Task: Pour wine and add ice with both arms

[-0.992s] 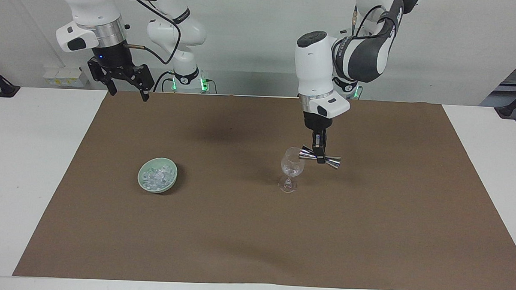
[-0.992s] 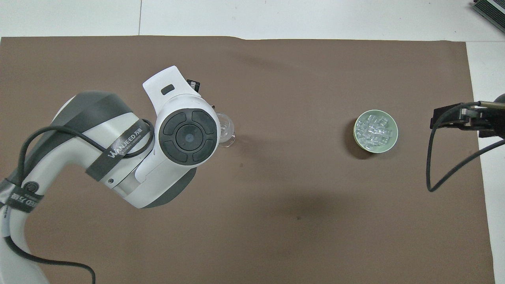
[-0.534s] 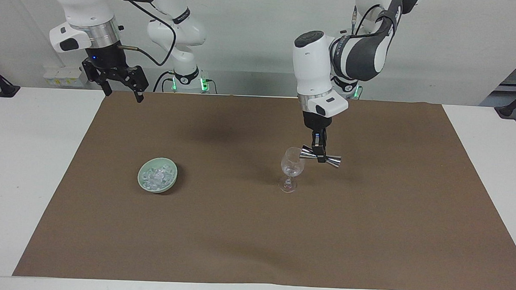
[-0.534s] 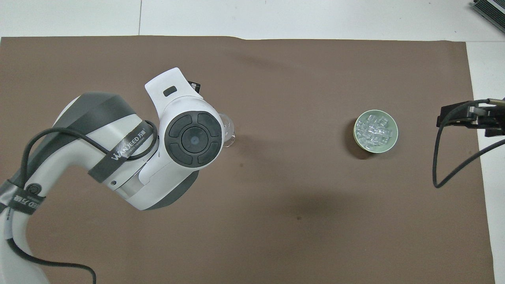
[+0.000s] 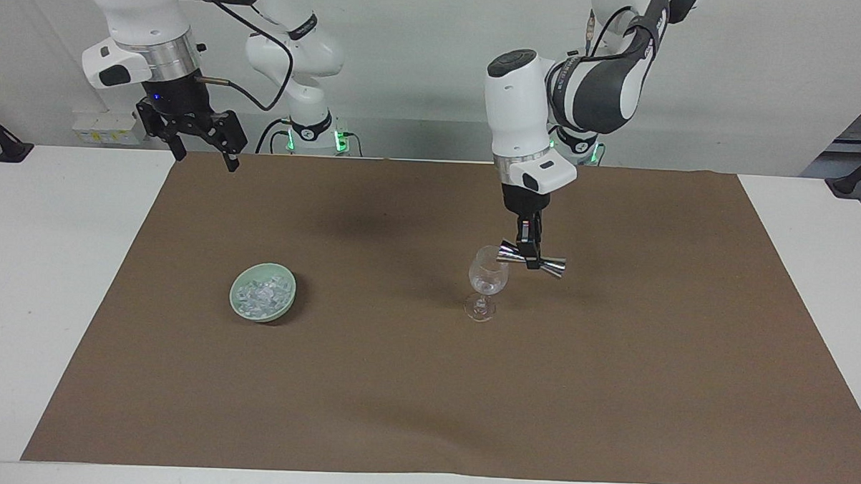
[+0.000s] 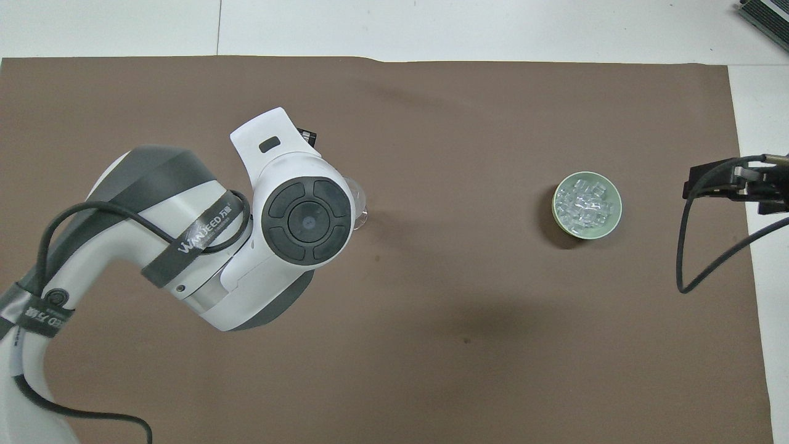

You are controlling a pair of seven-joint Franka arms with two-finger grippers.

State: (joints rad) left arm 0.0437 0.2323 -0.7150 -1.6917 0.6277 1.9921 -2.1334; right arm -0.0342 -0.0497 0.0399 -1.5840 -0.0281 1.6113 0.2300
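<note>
Two white arms share a brown-covered counter (image 5: 424,414): the left pincer (image 5: 528,254) is clamped on the waist of a steel jigger (image 5: 531,259) tipped sideways, one mouth at the rim of the stemmed glass (image 5: 486,281), seemingly so the measure can drain into it. The right pincer (image 5: 203,144), fingers apart and empty, waits over the mat's right-hand edge, while the ice (image 5: 261,295) sits heaped in a green bowl (image 5: 262,312) toward the right arm's end, apparently within reach for the next step.
</note>
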